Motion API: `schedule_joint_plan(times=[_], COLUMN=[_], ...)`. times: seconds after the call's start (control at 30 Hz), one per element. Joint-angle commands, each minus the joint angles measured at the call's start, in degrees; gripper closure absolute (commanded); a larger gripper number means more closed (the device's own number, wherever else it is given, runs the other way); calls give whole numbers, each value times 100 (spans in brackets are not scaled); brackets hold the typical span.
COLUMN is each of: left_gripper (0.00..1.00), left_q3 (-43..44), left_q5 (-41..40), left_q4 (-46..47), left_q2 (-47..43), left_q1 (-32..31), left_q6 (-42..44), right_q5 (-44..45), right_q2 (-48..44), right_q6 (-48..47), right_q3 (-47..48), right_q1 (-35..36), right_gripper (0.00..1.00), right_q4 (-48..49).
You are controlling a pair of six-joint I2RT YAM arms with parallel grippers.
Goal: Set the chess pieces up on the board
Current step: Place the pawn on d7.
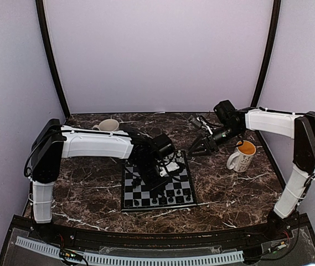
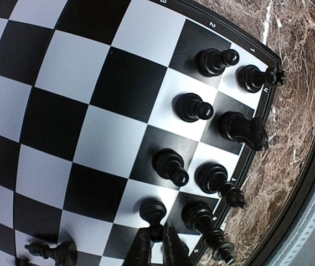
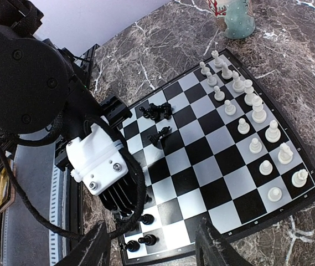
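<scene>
Beside the board [image 1: 184,180] stands a mug [image 1: 241,157].

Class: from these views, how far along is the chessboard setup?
Done: white pieces stand in two rows along one board edge; several standing black pieces line the opposite edge. In hand: the left gripper pinches a black pawn on its square. Left: loose black pieces mid-board.

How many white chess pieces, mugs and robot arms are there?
White chess pieces: 16
Mugs: 2
Robot arms: 2
Total: 20
</scene>
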Motion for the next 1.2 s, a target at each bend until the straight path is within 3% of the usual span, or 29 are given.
schedule_joint_plan(times=[0.0, 0.5, 0.8, 0.93, 1.07, 1.17], left_gripper=[91, 74, 62, 60, 58, 43], left_q3=[113, 192, -440, -970, -1819, -2532], left_q5=[-9, -96, -641, -1006, -1545, -1882], left_q4=[-185, -134, 22, 660, 1950, 3062], left_q2=[42, -84, -1318, -2100, -2983, -3666], left_q1=[11, -12, -12, 4, 131, 298], left_q6=[11, -76, 122, 125, -14, -285], right_q5=[-117, -156, 543, 803, 1026, 1659], right_q2=[64, 57, -206, -314, -349, -466], right_q6=[-100, -122, -105, -184, -124, 146], right_q3=[110, 157, 507, 869, 1465, 1798], right_q1=[30, 35, 36, 45, 64, 205], right_gripper=[48, 48, 47, 48, 49, 50], right_q4=[-55, -137, -285, -488, -743, -599])
